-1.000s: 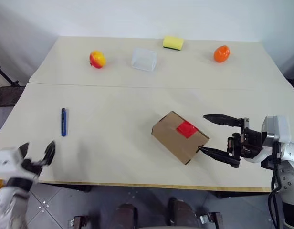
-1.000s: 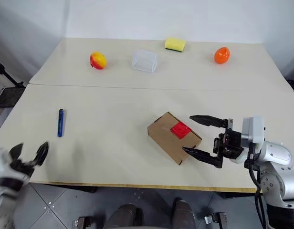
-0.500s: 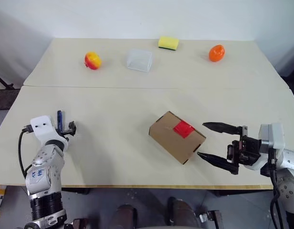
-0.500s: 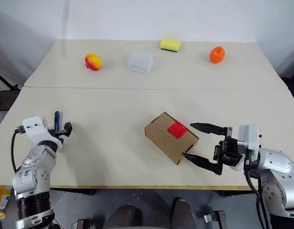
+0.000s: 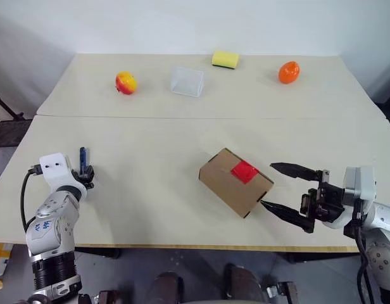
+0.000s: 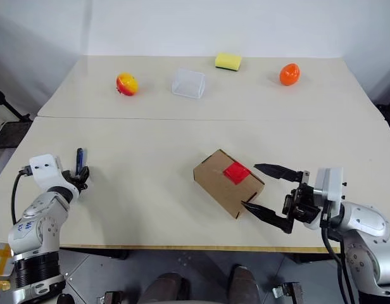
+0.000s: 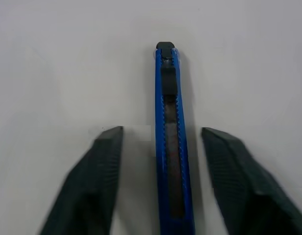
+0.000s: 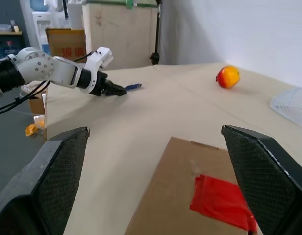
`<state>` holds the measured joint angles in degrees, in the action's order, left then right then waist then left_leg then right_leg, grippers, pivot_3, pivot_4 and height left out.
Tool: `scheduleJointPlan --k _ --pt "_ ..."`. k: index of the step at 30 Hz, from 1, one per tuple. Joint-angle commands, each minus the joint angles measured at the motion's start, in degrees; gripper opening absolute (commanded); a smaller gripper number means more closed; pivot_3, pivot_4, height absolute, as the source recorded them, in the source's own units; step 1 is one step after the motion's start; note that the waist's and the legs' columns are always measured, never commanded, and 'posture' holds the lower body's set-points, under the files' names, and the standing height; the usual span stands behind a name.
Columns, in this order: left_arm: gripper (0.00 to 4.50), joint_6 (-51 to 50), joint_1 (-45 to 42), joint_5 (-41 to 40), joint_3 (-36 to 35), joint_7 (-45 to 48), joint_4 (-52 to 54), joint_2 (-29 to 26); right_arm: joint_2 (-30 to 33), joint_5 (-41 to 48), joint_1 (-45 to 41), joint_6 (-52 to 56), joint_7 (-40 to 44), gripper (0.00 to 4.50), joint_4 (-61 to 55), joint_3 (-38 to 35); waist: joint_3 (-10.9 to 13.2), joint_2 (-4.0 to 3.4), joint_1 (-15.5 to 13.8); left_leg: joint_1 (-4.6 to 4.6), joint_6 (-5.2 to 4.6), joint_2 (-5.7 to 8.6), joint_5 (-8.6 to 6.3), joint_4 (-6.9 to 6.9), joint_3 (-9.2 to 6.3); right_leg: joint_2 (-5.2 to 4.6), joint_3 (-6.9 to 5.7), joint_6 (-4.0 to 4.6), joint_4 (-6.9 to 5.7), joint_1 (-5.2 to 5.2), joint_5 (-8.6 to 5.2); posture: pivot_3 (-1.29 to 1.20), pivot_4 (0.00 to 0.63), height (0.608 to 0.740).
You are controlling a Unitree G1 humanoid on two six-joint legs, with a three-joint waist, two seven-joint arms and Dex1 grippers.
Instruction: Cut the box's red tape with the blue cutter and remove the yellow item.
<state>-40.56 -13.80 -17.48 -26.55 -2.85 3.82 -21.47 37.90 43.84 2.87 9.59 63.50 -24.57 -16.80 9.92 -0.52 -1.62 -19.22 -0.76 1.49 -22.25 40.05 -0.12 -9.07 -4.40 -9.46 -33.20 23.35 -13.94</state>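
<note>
Box: brown cardboard carton [image 5: 236,182] lying closed on the near table, turned at a slant to the table edge, toward the robot's right of middle
Tape: red tape [image 5: 244,170] stuck on the box's top face, toward the corner nearest the right gripper; in the right wrist view it shows as a red patch [image 8: 220,202] on the cardboard
Cutter: blue cutter [image 7: 171,147] lying flat on the table near its left edge, well apart from the box; in the head view only its far end [image 5: 83,156] sticks out beyond the left gripper
Left gripper: left gripper [image 7: 163,171] down at the table over the cutter, one black finger [image 7: 94,181] on either side of the blue handle; a gap shows between each finger and the handle, so the claw is partly open and not gripping
Right gripper: right gripper [image 5: 288,197] just beside the box's right-hand corner, its two fingers spread wide, one near the box's lower corner, the other beyond its upper side; holding nothing
Table: pale beige table [image 5: 150,209] in two parts, with a seam running across behind the box
Far side: red-yellow fruit [image 5: 126,82], clear plastic container [image 5: 187,81], yellow sponge [image 5: 225,59] and orange fruit [image 5: 289,72] set in a row along the back part, all well apart from the box
</note>
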Motion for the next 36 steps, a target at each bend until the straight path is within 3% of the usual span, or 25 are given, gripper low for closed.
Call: scheduleJointPlan --k 1,5,10,15,17,20,23,30,34,36 --pt "1.48 -3.2 2.2 0.1 2.3 1.3 -2.6 1.5 -0.4 0.0 1.0 -2.5 0.9 4.50 -0.8 -1.9 -0.1 -0.10 0.0 0.00 0.00 0.00 0.00 0.00 0.00 0.00 0.00 0.00 0.00 0.00 0.00 0.00 0.150 0.740" --pt "0.44 1.1 2.2 -0.7 2.6 4.7 -1.2 1.2 -0.1 1.6 1.9 -2.1 0.2 4.50 -2.0 -3.1 -0.2 -0.28 -0.1 0.00 -0.01 0.01 -0.01 0.00 0.00 -0.01 0.01 0.00 0.01 0.00 0.00 0.00 0.150 0.740" --pt "0.44 6.9 2.9 -4.8 1.3 17.8 1.7 -4.2 1.8 7.9 -0.8 3.5 -4.3 4.50 -8.6 -3.0 -0.1 -0.18 0.0 -0.04 -0.01 -0.18 -0.01 0.00 0.04 -0.01 0.00 0.04 0.06 0.04 -0.02 0.00 0.150 0.740" --pt "0.44 21.4 11.5 -10.2 3.6 56.6 2.8 -21.7 10.0 18.6 -5.4 18.0 -14.1 4.50 -16.7 -0.1 0.2 0.22 1.3 -0.12 0.29 -0.59 -0.23 -0.02 0.22 0.39 -0.11 0.43 -0.01 0.35 -0.09 0.00 0.150 0.740" --pt "0.44 26.0 14.2 -9.8 6.9 66.2 4.2 -25.9 15.5 24.2 -4.6 25.6 -18.6 4.50 -18.5 0.1 0.3 -0.07 1.3 -0.11 0.32 -1.00 -0.38 -0.05 0.26 0.45 -0.25 0.59 0.12 0.35 -0.18 0.00 0.150 0.740" --pt "0.44 30.9 15.9 -6.9 16.7 77.4 9.3 -31.6 19.6 24.6 -2.0 28.1 -15.2 4.50 -22.8 2.3 0.4 -0.22 0.3 -0.13 0.20 -1.12 -0.63 -0.04 0.43 0.44 -0.58 0.84 0.25 0.33 -0.31 0.00 0.150 0.740" --pt "0.44 31.2 11.7 -2.6 26.2 77.6 12.5 -30.7 21.0 19.9 0.4 29.5 -15.6 3.86 -25.0 5.3 0.4 -0.23 -0.1 -0.20 0.05 -1.10 -0.85 0.01 0.57 0.49 -0.99 0.86 0.28 0.32 -0.32 0.00 0.150 0.740" --pt "0.44 23.7 6.6 4.7 36.8 68.6 18.3 -25.5 17.6 7.5 2.9 29.3 -24.4 1.45 -29.1 11.7 0.5 -0.08 0.2 -0.21 -0.09 -1.00 -0.98 0.11 1.37 0.43 -1.57 0.73 0.31 0.31 -0.24 0.00 0.150 0.740" --pt "0.44 18.3 4.0 6.9 41.0 65.2 19.8 -23.0 13.3 -1.6 -1.1 31.8 -31.6 0.02 -29.2 22.1 0.5 -0.04 0.2 -0.05 0.01 -1.19 -1.00 0.12 1.57 0.51 -1.71 0.73 0.26 0.29 -0.24 0.00 0.150 0.740" --pt "0.44 15.7 3.8 7.0 41.2 62.9 21.1 -22.0 11.9 -3.3 -1.2 32.9 -33.9 0.02 -29.9 23.8 0.5 -0.04 0.1 -0.04 0.02 -1.19 -1.00 0.18 1.64 0.51 -1.66 0.74 0.27 0.28 -0.25 0.00 0.150 0.740"
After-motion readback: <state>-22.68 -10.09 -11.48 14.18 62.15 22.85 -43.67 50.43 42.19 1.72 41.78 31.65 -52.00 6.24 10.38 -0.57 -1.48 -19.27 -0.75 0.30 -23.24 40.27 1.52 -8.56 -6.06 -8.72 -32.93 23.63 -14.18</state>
